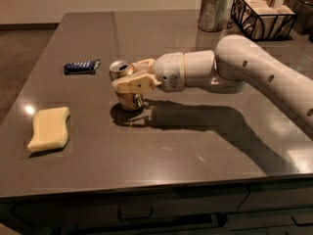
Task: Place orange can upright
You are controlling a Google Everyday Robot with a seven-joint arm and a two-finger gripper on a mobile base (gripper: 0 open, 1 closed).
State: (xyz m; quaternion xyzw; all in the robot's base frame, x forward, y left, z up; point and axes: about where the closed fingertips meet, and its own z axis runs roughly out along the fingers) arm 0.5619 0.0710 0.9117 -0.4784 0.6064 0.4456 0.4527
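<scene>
A sponge, a blue packet, a tin and a wire basket are carried by the dark table. The can is being released by the gripper near the packet.

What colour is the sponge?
Pale yellow, seen in the camera view. The sponge lies alone; the hand is releasing the can mid-table.

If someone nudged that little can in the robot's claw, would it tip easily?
Probably: the orange can looks narrow and tall, so it may tip, then roll on its round side. The gripper, low over the table, is releasing it.
</scene>
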